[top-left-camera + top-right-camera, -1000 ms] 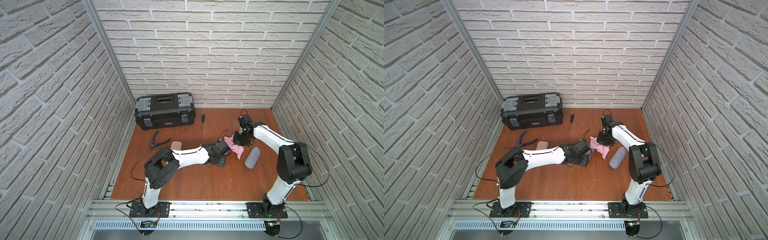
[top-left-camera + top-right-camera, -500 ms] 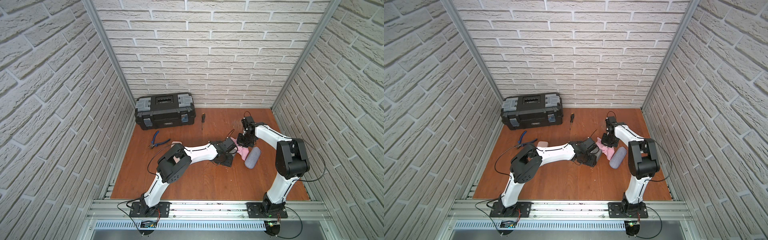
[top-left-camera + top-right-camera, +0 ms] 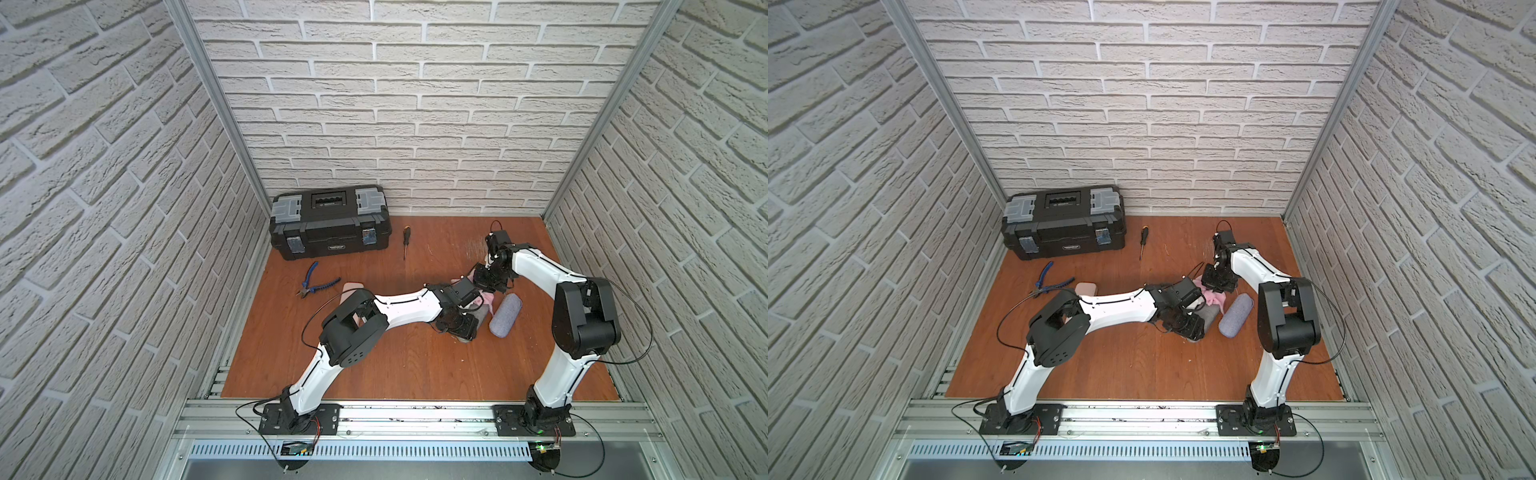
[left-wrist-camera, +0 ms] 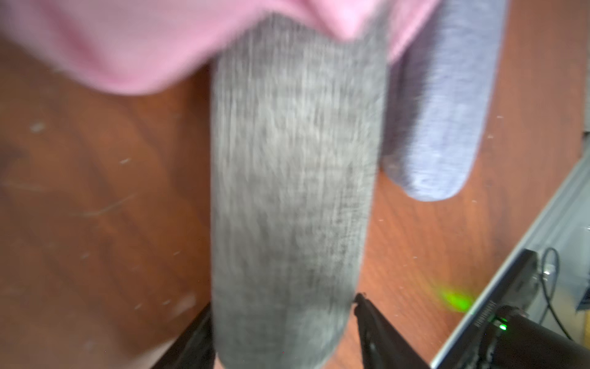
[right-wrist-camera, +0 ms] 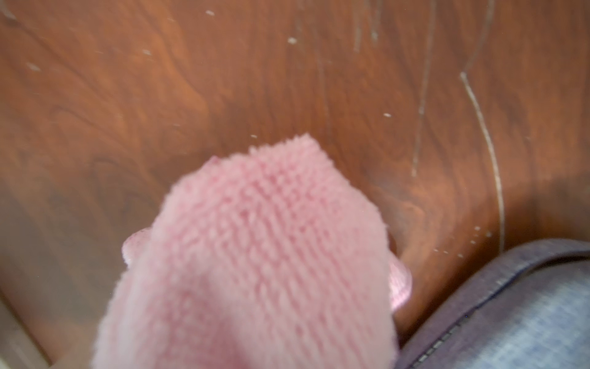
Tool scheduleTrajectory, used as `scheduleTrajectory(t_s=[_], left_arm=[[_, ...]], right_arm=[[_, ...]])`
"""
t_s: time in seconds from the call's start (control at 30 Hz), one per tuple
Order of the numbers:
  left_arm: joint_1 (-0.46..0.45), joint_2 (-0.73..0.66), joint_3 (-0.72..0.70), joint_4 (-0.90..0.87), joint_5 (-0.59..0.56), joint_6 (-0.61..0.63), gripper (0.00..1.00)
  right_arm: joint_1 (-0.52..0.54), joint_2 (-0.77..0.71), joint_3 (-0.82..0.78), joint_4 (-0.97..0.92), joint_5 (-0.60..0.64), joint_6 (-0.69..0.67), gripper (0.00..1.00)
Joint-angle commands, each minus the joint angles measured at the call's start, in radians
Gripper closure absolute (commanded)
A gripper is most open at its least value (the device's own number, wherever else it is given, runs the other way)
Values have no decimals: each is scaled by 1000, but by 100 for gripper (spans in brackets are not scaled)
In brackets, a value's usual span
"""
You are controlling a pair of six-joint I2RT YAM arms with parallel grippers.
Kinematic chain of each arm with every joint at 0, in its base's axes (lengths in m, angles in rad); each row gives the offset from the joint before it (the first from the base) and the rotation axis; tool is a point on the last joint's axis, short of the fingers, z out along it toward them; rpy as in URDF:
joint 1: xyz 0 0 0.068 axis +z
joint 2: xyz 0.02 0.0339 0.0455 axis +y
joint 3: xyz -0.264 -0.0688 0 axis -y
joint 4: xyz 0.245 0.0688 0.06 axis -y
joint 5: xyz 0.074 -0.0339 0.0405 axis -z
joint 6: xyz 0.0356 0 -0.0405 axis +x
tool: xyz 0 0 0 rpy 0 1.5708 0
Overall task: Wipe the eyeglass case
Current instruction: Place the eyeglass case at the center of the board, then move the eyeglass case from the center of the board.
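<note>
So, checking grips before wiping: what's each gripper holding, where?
Right gripper pinches the fluffy pink cloth by a bunched end. Left gripper straddles one end of the grey fabric eyeglass case; grip unclear.

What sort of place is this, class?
Probably a mock workshop built for robot trials: brick-pattern walls, a black toolbox, pliers and a screwdriver on the wooden tabletop.

- grey eyeglass case: heathered.
- blue-grey eyeglass case: mottled, darker seam trim.
- cloth: pink.
- desk: reddish-brown wood grain, pale scratches.
- toolbox: black, grey lid panels.
- pliers: blue handles.
- screwdriver: black-and-orange handle.
- walls: white brick pattern.
</note>
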Motion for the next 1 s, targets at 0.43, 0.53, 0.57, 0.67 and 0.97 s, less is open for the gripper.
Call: scheduleTrajectory(t_s=[0.43, 0.53, 0.57, 0.67, 0.97], left_arm=[[33, -216, -200, 104, -46, 17, 13], [56, -312, -293, 92, -90, 21, 13], [68, -349, -318, 76, -113, 17, 14], [112, -480, -423, 13, -213, 11, 14], [453, -727, -643, -193, -341, 90, 11]], right_arm=[[138, -31, 205, -124, 152, -48, 98], [140, -54, 227, -146, 169, -48, 98], [141, -61, 231, -153, 169, -47, 98], [164, -106, 213, -146, 164, -38, 98], [419, -58, 237, -132, -63, 3, 98]])
